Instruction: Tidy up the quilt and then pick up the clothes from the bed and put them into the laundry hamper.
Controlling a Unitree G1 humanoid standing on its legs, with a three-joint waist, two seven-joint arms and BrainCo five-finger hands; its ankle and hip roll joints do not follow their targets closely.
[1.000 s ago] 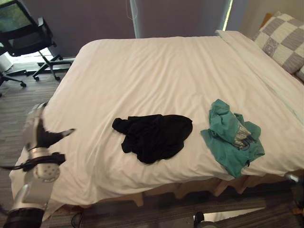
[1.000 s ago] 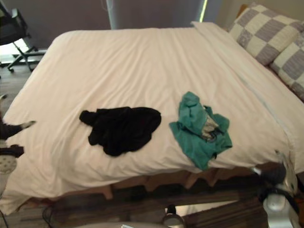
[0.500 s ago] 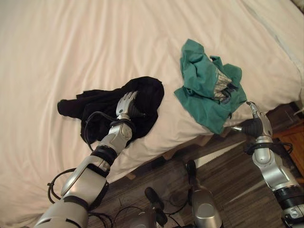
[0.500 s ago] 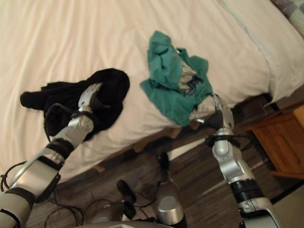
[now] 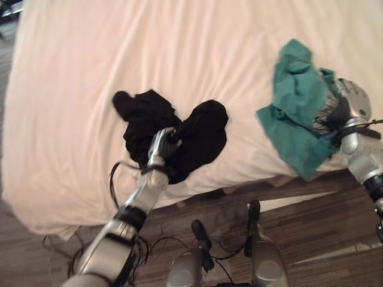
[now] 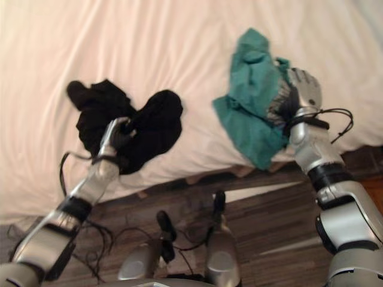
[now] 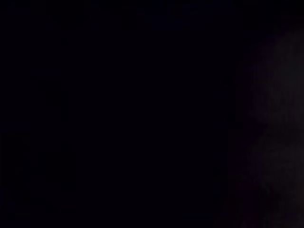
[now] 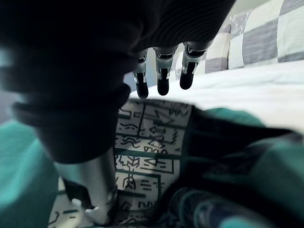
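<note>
A black garment lies bunched on the white quilt near the bed's front edge. My left hand rests on it with its fingers curled into the cloth; the left wrist view is all dark. To the right lies a crumpled teal garment with a patterned patch, partly hanging over the quilt's edge. My right hand sits on the teal garment's right side. In the right wrist view its fingers reach out straight just above the teal cloth, so it is open.
The quilt's front edge drops to a dark wooden floor between me and the bed. Grey and white checked pillows lie at the head of the bed, far beyond the right hand.
The camera has shifted. My right hand has moved from the bed's edge onto the teal garment. My left hand has come down onto the black garment, which now looks more bunched.
</note>
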